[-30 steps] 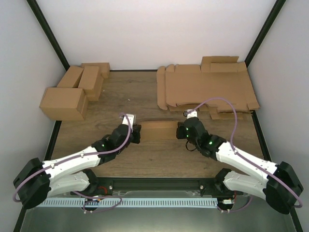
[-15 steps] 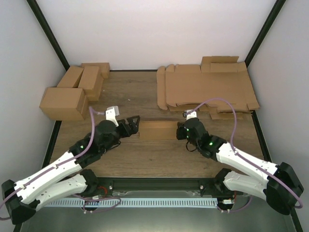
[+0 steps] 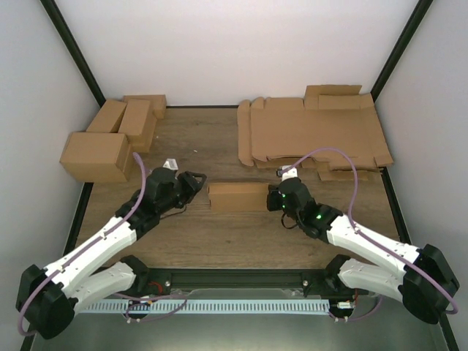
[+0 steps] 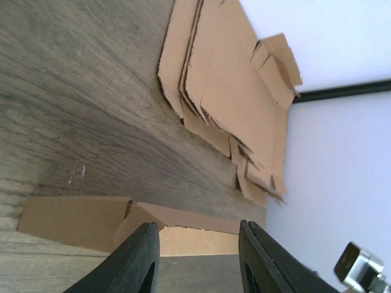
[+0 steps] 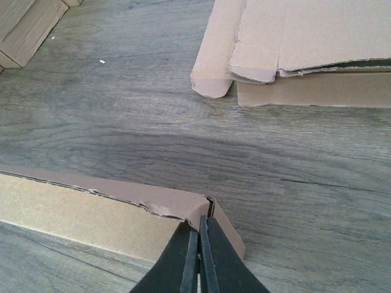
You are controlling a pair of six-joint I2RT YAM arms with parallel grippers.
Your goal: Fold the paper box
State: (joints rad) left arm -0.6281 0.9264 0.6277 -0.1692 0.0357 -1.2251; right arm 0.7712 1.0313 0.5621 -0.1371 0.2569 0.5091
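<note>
The paper box (image 3: 238, 197) is a low, long brown cardboard piece lying across the middle of the table between both arms. Just off its left end, my left gripper (image 3: 197, 184) is open. In the left wrist view the box (image 4: 183, 229) lies beyond the black fingertips (image 4: 139, 259), with nothing between them and my left gripper (image 4: 198, 259) apart from it. My right gripper (image 3: 275, 199) is at the box's right end. In the right wrist view my right gripper (image 5: 199, 241) is shut, tips against the box's (image 5: 79, 210) corner beside a standing end flap (image 5: 227, 232).
A thick pile of flat cardboard sheets (image 3: 314, 135) lies at the back right, also seen in the wrist views (image 4: 226, 91) (image 5: 305, 43). Several finished brown boxes (image 3: 110, 139) stand at the back left. White walls close in the table.
My left gripper let go of the box's left end, opened wide, then narrowed partly. The left arm swung outward and now points at that end. The right arm has not moved.
</note>
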